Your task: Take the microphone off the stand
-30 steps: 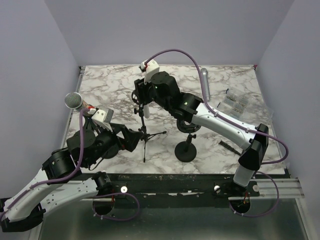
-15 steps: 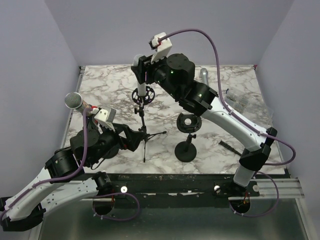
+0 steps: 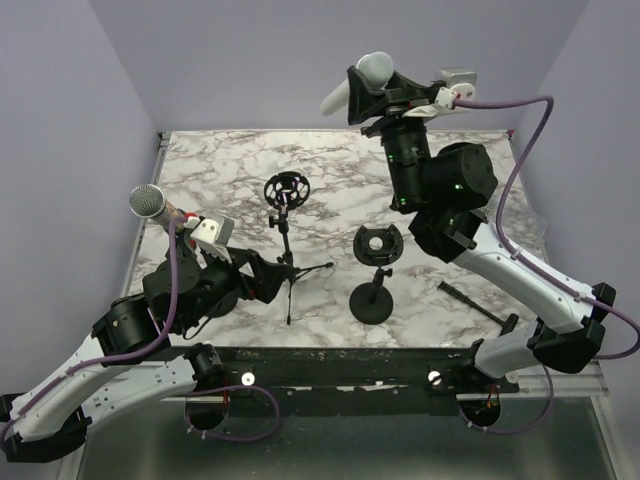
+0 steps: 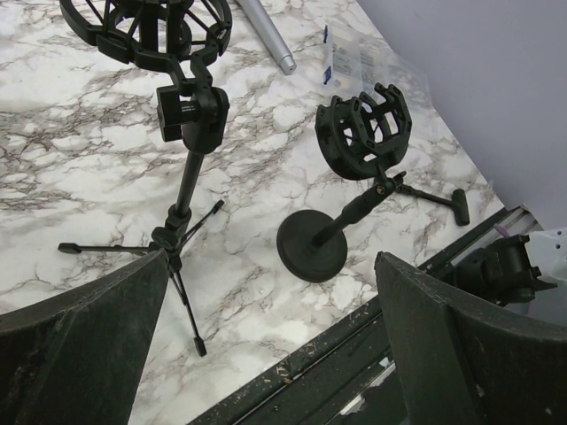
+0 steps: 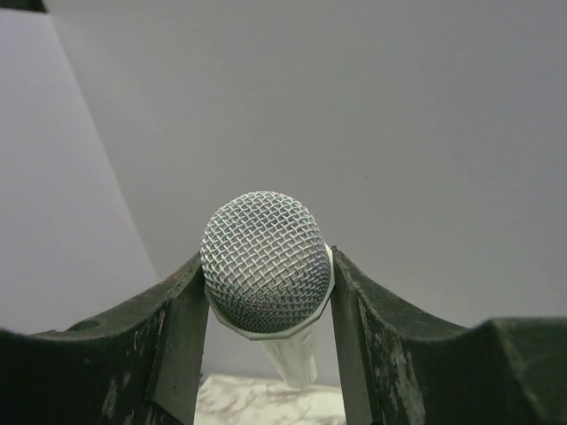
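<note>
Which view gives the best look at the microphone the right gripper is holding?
Right wrist: the microphone fills the centre, mesh head facing the camera, clamped in the right gripper. Top external shows it small, high above the table, partly hidden by the gripper. Left wrist does not show it.

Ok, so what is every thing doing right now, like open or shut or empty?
Right gripper: shut on the microphone, raised high above the table.
Microphone: clamped between the fingers, off any stand.
Left gripper: wide open, holding nothing.
Tripod stand: upright, mount empty.
Round-base stand: upright, mount tilted and empty.
Silver handle at the back: lying flat on the table.
</note>
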Controlling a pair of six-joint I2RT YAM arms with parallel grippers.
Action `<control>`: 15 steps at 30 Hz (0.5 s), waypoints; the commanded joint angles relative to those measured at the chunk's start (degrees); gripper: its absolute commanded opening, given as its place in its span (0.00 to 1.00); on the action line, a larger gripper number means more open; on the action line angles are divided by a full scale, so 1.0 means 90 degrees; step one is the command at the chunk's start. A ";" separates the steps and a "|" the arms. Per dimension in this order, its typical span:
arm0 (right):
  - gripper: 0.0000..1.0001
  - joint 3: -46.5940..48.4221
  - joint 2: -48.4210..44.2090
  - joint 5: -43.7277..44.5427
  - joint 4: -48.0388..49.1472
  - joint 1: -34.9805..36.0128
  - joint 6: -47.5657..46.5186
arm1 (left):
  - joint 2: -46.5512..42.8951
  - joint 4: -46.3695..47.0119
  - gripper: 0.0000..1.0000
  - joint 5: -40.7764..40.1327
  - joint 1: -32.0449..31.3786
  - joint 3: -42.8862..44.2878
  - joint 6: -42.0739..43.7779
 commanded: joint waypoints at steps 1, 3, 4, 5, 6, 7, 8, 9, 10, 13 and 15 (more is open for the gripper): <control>0.01 0.0144 0.0204 0.1115 0.1212 -0.0468 -0.1225 | 0.0007 0.0034 0.97 -0.0044 0.0019 -0.0003 0.0037; 0.01 0.0581 0.0503 0.1398 0.0451 -0.0948 -0.1331 | 0.0023 0.0033 0.97 -0.0045 0.0019 0.0016 0.0057; 0.01 0.0782 0.0646 0.1397 -0.0129 -0.1215 -0.1234 | 0.0042 0.0035 0.97 -0.0035 0.0019 0.0021 0.0071; 0.01 0.0926 0.0742 0.1326 -0.0563 -0.1523 -0.1097 | 0.0070 0.0038 0.97 -0.0026 0.0018 0.0031 0.0090; 0.01 0.1032 0.0859 0.1269 -0.1025 -0.1762 -0.1003 | 0.0086 0.0043 0.97 -0.0023 0.0019 0.0031 0.0105; 0.01 0.1119 0.0971 0.1183 -0.1374 -0.2048 -0.0944 | 0.0114 0.0051 0.97 -0.0015 0.0019 0.0031 0.0126; 0.01 0.1276 0.1110 0.1118 -0.1864 -0.2246 -0.0813 | 0.0140 0.0060 0.97 -0.0013 0.0019 0.0024 0.0149; 0.01 0.1429 0.1266 0.0994 -0.2290 -0.2467 -0.0649 | 0.0169 0.0071 0.97 -0.0012 0.0019 0.0039 0.0173; 0.01 0.1598 0.1390 0.0829 -0.2775 -0.2682 -0.0433 | 0.0216 0.0072 0.97 0.0003 0.0014 0.0049 0.0202; 0.01 0.2363 0.1980 -0.0029 -0.4432 -0.3219 0.0168 | 0.0334 0.0072 0.97 0.0024 0.0018 0.0094 0.0252; 0.01 0.3047 0.2523 -0.0487 -0.5537 -0.3487 0.0445 | 0.0403 0.0072 0.97 0.0039 0.0019 0.0117 0.0276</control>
